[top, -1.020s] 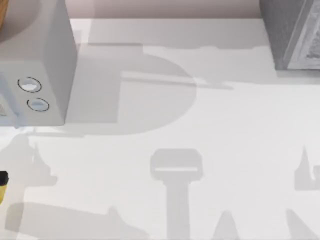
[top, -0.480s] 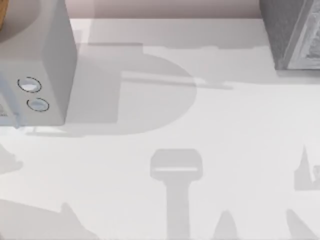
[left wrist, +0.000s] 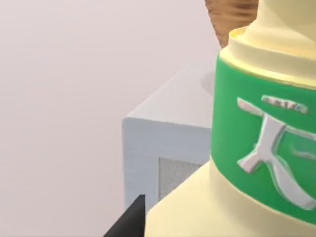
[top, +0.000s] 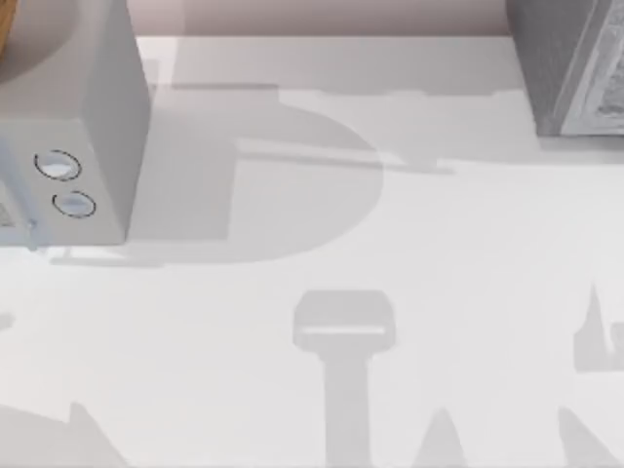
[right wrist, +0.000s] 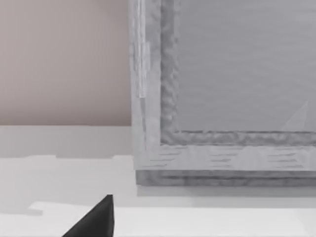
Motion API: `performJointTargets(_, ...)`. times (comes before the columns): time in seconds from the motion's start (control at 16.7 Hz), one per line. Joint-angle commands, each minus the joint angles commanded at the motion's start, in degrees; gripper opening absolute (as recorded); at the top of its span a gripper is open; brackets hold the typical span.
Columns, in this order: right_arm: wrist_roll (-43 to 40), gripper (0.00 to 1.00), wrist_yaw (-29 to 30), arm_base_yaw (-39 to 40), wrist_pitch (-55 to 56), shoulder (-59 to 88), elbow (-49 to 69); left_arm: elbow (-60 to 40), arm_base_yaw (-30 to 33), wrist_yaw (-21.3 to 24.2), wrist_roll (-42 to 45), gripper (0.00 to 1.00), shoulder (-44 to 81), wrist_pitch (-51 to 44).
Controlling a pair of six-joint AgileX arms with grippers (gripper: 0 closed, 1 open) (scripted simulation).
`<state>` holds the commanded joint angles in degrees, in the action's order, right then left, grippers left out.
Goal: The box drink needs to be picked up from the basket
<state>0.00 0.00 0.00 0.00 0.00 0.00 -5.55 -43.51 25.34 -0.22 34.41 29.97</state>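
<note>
The box drink (left wrist: 247, 148) is a cream carton with a green label and a silver mark, and it looms close in the left wrist view. My left gripper (left wrist: 222, 232) is shut on it, with one dark fingertip (left wrist: 129, 223) showing beside its base. The carton hangs in the air, in front of the white microwave (left wrist: 163, 128). Behind it, on the microwave's top, sits the brown woven basket (left wrist: 232, 15), whose edge also peeks in at the top view's far left corner (top: 4, 29). A single dark fingertip (right wrist: 96, 220) of my right arm points at a grey box.
The white microwave (top: 68, 117) with two round knobs fills the table's far left. A grey box (top: 575, 68) stands at the far right, its framed face (right wrist: 237, 89) close to the right wrist. Arm shadows lie across the white tabletop (top: 439, 253).
A yellow and black object at the top view's left edge one second ago has left that view. The left arm's shadow has slid away to the lower left. The right side is unchanged.
</note>
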Motion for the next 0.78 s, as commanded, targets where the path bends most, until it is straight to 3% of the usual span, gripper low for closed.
performJointTargets(0.3,0.0,1.00,0.0,0.0,0.0,0.0,0.0,0.5,0.2,-0.3,0.2,0.00,1.7,1.8)
performJointTargets(0.78,0.0,1.00,0.0,0.0,0.0,0.0,0.0,1.1,2.1,-2.2,0.3,0.00,20.3,21.6)
